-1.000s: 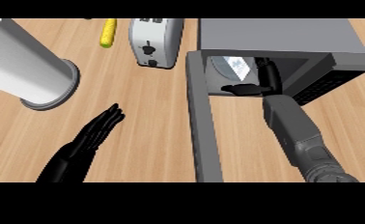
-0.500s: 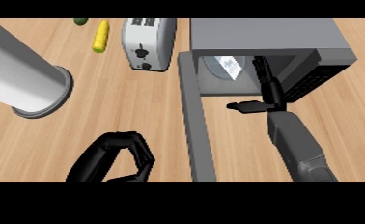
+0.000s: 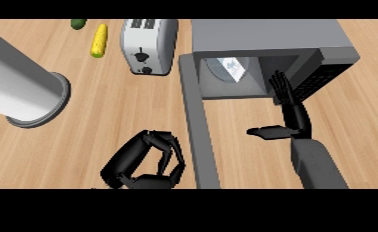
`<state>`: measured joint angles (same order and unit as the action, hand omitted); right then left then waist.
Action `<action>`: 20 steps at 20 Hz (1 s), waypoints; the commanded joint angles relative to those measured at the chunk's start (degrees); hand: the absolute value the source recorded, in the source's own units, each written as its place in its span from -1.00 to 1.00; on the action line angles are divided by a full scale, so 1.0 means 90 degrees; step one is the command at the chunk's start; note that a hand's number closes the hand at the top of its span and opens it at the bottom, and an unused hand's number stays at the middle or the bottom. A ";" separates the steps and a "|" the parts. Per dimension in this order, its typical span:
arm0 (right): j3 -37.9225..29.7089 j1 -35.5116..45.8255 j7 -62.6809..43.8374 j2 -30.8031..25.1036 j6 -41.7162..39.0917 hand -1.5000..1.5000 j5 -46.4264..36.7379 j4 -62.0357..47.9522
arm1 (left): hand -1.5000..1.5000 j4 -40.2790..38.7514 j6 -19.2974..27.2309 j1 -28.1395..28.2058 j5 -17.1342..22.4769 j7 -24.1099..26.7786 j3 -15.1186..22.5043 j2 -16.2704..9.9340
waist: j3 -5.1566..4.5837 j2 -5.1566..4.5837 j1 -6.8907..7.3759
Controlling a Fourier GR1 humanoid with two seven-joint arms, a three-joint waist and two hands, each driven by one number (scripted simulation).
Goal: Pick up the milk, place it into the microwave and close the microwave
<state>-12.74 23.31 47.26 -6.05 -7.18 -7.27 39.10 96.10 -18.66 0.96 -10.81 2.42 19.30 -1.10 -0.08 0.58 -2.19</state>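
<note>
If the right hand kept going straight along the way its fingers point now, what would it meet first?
Probably the microwave: the right hand points up-view into its open cavity, right of the milk, so likely the back wall; depth is unclear.

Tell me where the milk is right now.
The milk sits inside the open microwave, upper middle of the head view, left of the right hand.

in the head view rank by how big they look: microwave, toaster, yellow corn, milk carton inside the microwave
1. microwave, largest by far
2. toaster
3. yellow corn
4. milk carton; only part of it shows inside the cavity, so its place against the corn is unsure
</note>
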 commanded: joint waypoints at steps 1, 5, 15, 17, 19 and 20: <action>0.0328 -0.0853 -0.0368 0.0123 -0.0071 -1.00 0.0007 0.1372 | 1.00 -0.1059 0.0190 -0.0567 -0.0223 0.0286 0.0383 0.0116 | -0.0013 0.0004 -0.0112; 0.0140 -0.1823 -0.0738 -0.0344 -0.0652 -1.00 0.0483 0.2700 | 1.00 -0.1394 0.0717 -0.0500 0.0149 0.0369 0.1270 0.0119 | -0.0007 -0.0017 -0.0060; 0.0147 -0.3387 -0.1854 -0.0408 -0.1246 -1.00 0.1329 0.5558 | 1.00 -0.2950 0.2973 -0.2119 0.0943 0.0382 0.3450 0.0120 | -0.0004 -0.0065 -0.0136; 0.0052 -0.3255 -0.2269 -0.0472 -0.1399 -1.00 0.1682 0.5808 | 1.00 -0.3162 0.3534 -0.2434 0.1435 0.0453 0.3746 0.0120 | -0.0009 -0.0085 -0.0229; 0.0107 -0.3315 -0.2519 -0.0531 -0.1624 -1.00 0.1908 0.6017 | 1.00 -0.3405 0.3860 -0.2875 0.1833 0.0485 0.3837 0.0119 | -0.0010 -0.0108 -0.0296; -0.0036 -0.3167 -0.2728 -0.0671 -0.1730 -1.00 0.2172 0.6119 | 1.00 -0.3291 0.4202 -0.2735 0.1962 0.0528 0.3963 0.0119 | -0.0015 -0.0111 -0.0348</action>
<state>-11.74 -5.18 26.75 -10.19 -19.57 7.45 90.32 68.49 11.14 -19.70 1.16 7.29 49.66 -0.58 -0.16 -0.13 -4.19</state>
